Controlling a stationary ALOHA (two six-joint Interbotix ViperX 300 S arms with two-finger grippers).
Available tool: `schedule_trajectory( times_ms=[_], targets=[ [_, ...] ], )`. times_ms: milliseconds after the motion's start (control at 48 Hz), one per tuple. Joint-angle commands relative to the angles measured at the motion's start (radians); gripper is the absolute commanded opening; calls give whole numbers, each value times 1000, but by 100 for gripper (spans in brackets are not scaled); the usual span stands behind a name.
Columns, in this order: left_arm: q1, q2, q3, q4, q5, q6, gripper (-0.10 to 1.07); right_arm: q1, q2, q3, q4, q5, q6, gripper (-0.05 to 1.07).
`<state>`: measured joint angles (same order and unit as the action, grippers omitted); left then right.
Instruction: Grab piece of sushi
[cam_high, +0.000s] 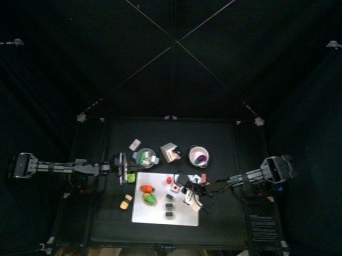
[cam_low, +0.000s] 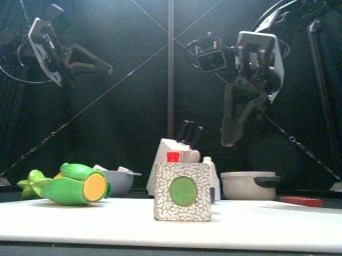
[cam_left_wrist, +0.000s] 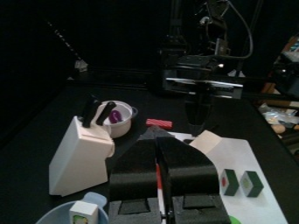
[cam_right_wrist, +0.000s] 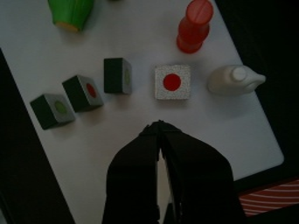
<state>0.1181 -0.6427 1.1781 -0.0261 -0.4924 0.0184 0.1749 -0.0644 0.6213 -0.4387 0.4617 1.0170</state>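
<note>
White-faced sushi piece (cam_right_wrist: 173, 81) with red centre sits on the mat (cam_right_wrist: 233, 122) just ahead of the clenched, empty right gripper (cam_right_wrist: 158, 131), slightly off-axis; left gripper (cam_left_wrist: 160, 150) farther, jaw state unclear.

Black curtains (cam_high: 54, 60) close the pen at the back and sides. Thin pale lines cross diagonally overhead in the top view. Small black surface (cam_high: 114, 130) sits mid-pen, a white mat (cam_right_wrist: 176, 131) on it. Lighting dim; clutter beyond the curtain is indistinct.

Black table (cam_high: 114, 215), white board (cam_right_wrist: 222, 52) w/ sushi pcs (cam_right_wrist: 174, 81), bowls (cam_low: 249, 184)
</note>
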Motion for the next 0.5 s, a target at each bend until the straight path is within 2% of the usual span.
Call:
schedule_trajectory(
  times_ms=[0,146,229,354,479],
  targets=[
    [26,2,-55,18,46,3,38,14,-15,-8,-67,-6,71,23],
    [66,3,-141,92,199,5,67,29,5,-9,-152,-6,160,36],
    [84,9,-160,121,278,3,81,29,25,-15,-166,-5,206,46],
    [92,18,-123,123,291,6,93,32,41,-23,-163,-2,236,60],
    [91,20,-97,144,288,5,98,34,72,-41,-163,0,236,73]
  ],
)
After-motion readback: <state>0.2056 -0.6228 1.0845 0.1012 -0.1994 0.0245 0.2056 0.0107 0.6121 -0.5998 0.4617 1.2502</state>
